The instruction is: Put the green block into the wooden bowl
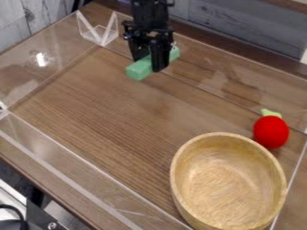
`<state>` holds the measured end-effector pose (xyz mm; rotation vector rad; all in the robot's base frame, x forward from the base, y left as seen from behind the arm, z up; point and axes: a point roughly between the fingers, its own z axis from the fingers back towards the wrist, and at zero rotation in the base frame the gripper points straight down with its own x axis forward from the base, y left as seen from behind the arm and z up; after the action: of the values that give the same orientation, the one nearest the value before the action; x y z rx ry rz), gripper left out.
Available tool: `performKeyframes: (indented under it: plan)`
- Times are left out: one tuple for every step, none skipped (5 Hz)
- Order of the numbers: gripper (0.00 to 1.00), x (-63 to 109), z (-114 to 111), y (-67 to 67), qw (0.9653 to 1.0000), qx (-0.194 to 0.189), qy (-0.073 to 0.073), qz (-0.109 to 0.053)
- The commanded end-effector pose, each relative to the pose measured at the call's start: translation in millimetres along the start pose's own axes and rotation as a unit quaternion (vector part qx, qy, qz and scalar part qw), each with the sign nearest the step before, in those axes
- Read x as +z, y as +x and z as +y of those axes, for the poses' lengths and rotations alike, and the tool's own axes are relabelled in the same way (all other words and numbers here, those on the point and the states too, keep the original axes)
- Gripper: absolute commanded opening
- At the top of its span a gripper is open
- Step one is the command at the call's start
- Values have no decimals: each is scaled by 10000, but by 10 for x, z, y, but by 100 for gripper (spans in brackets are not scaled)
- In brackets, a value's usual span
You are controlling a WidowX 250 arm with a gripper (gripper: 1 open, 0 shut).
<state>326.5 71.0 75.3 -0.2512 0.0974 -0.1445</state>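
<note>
Your tool [149,59] is closed on the green block [139,68] at the far side of the table [108,117], presumably so you can carry it across. The block sticks out on the near side of the tips. The wooden bowl [228,182] sits at the near right, opening upward, ready to receive it. The red fruit [271,131] rests just beyond the bowl, so approach from the left.

Glare: upper left tabletop [46,56] | detail: soft, grainy
</note>
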Motion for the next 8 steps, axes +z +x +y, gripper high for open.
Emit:
performKeyframes:
  plan:
    - [0,178,-74,60,9997,-191,74,-142]
    - [0,167,-83,76,9997,-231,59,-100]
    - [0,150,-103,59,9996,-286,47,-47]
    - [0,122,-87,64,9994,-327,57,18]
    - [0,104,-125,68,9992,-380,34,104]
    - [0,121,-136,70,9989,-434,-11,193]
    - [0,136,-155,64,9984,-491,-50,288]
    - [0,64,-288,162,9971,-716,-107,246]
